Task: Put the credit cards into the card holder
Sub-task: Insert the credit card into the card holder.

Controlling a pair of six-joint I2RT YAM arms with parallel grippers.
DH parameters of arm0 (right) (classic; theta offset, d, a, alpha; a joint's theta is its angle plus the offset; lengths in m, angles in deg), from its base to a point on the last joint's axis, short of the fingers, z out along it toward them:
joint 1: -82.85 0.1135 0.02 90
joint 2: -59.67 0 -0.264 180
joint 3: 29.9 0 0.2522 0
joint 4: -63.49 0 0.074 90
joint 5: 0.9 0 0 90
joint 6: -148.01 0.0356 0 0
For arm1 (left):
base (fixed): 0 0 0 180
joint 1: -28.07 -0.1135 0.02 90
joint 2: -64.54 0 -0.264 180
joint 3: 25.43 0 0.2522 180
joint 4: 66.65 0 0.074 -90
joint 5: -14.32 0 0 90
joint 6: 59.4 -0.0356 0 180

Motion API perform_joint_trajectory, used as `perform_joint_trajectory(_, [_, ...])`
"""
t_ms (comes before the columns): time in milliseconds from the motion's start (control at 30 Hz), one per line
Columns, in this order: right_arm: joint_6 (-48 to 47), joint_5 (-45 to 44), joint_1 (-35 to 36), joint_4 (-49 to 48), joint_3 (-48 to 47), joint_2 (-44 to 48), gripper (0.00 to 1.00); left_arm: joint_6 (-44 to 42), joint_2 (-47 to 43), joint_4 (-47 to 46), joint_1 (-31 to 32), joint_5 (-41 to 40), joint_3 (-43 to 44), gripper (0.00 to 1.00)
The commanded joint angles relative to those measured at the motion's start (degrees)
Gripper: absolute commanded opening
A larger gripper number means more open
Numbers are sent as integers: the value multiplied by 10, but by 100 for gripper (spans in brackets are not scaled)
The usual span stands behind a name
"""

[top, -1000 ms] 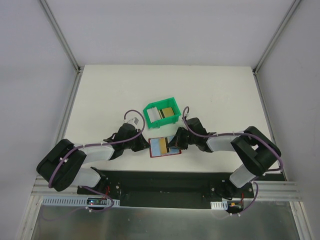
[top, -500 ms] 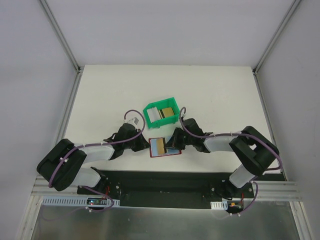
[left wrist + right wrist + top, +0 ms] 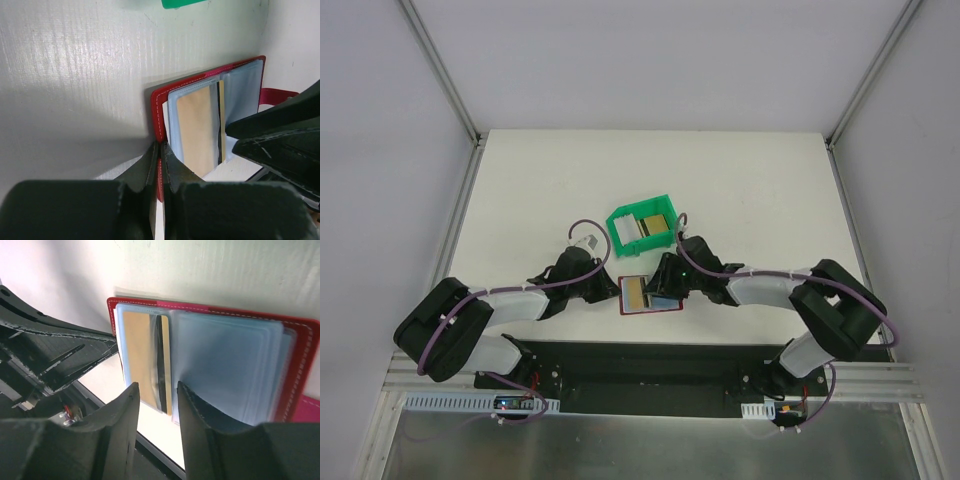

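Near the front edge of the table (image 3: pixel 770 220), the card holder (image 3: pixel 647 295) lies open, with the left gripper (image 3: pixel 160 152) pinched tight on its red cover. Since a second ago the right gripper (image 3: pixel 157 390) has slid left and parted slightly, holding nothing. A golden card (image 3: pixel 196 127) now sits in the pocket. Further back, the green bin (image 3: pixel 640 206) has more cards (image 3: pixel 658 225).

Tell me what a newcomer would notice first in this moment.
The dark red card holder lies open at centre front, with a golden card tucked into a pale blue pocket on its left side in the top view. The left gripper is pinched shut on its red edge, while the right gripper hangs over the card with jaws apart. Just behind stands a green bin holding more cards.
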Motion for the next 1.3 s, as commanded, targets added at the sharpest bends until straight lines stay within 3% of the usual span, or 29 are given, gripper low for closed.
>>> perform_joint_trajectory(0, [-45,-57,0,74,-4,43,40,-10,15,73,-1,-18,-22,0])
perform_joint_trajectory(700, [-67,62,20,49,-104,-63,35,-13,30,66,-1,-9,-15,0])
perform_joint_trajectory(967, [-114,-41,18,190,-126,-9,38,-10,24,63,-1,-14,-20,0])
perform_joint_trajectory(1267, [-108,-28,23,200,-138,-47,38,-13,26,59,-1,-9,-21,0])
